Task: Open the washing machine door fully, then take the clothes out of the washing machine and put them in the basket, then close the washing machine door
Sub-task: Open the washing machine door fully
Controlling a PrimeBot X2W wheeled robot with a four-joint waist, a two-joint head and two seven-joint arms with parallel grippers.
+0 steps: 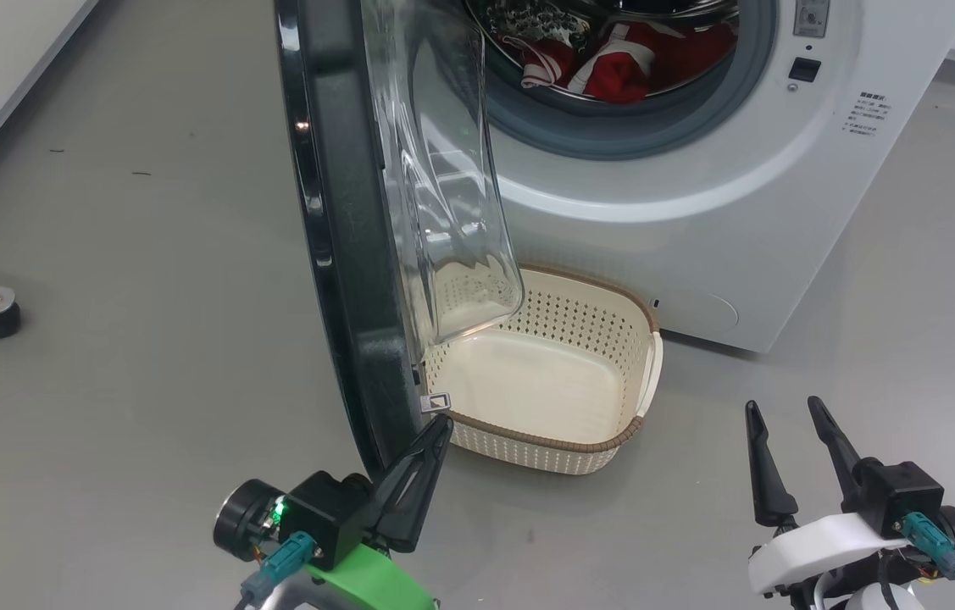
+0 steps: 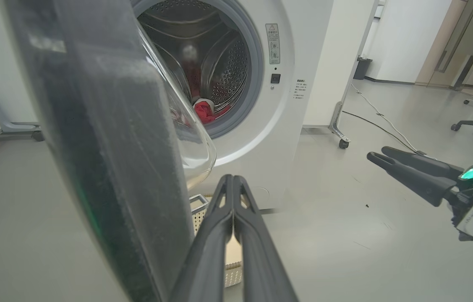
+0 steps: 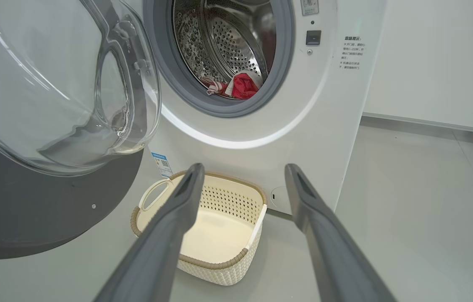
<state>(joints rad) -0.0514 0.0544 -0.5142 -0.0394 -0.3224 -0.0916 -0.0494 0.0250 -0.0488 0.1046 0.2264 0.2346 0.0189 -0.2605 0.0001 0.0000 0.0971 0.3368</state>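
We are on the first step. The washing machine door (image 1: 341,254) sticks straight out from the washing machine (image 1: 697,212), only part way open. Our left gripper (image 1: 441,426) has its fingers pressed together with nothing between them. Its tip sits right by the door's edge farthest from the machine, and we cannot tell if it touches. Our right gripper (image 1: 784,407) hangs out in front of the machine, fingers wide apart and empty. The clothes (image 1: 630,68) lie inside the machine. The basket (image 1: 613,445) stands on the floor just in front of the machine. Next, we think, the left gripper must push the door wider, away from the machine's mouth.
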